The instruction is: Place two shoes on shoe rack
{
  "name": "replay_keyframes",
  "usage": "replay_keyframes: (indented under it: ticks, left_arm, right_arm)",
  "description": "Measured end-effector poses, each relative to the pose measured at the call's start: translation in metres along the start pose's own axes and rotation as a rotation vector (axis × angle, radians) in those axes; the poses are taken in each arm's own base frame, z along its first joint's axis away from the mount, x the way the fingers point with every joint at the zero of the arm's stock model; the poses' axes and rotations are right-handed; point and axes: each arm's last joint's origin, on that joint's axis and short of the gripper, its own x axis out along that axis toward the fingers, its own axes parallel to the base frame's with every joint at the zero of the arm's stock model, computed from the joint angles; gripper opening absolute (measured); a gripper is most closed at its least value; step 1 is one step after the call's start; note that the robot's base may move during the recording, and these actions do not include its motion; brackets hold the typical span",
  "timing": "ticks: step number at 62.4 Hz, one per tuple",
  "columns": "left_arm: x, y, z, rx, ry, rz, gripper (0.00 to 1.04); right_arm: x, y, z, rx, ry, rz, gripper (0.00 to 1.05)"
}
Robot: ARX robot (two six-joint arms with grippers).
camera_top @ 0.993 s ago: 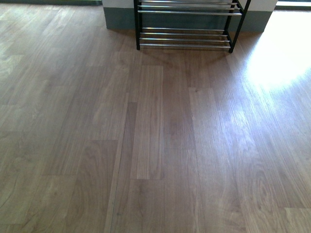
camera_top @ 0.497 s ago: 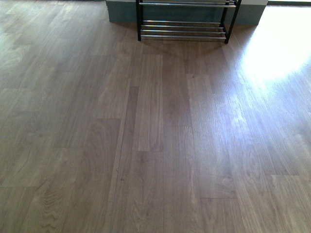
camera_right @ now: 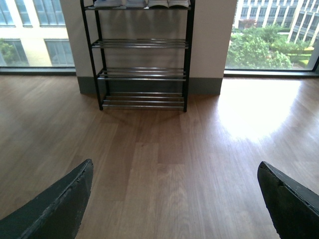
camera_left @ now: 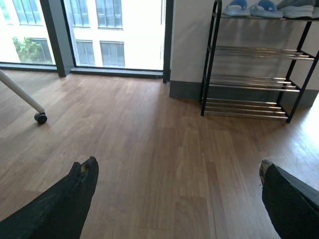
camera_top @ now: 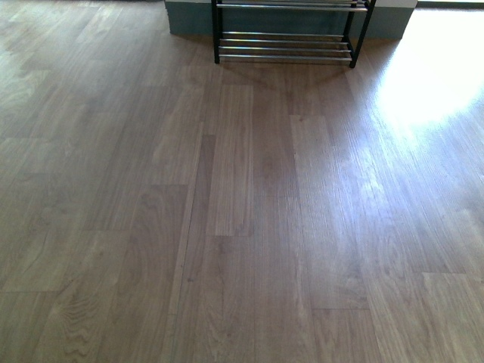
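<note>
The shoe rack is seen at the far end of the wooden floor, straight ahead. Shoes are already set on its top tier — grey sneakers among them, partly cropped. Both the left gripper and right gripper are spread wide and empty; nothing is seen in between.
</note>
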Motion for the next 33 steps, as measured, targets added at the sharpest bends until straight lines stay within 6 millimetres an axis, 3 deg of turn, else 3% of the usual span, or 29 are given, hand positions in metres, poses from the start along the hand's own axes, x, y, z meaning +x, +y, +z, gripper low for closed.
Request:
replay_keyframes:
  ticks: [33]
  left_arm:
    - [0.0, 0.0, 0.0, 0.0, 0.0, 0.0, 0.95]
  right_arm:
    - [0.0, 0.0, 0.0, 0.0, 0.0, 0.0, 0.96]
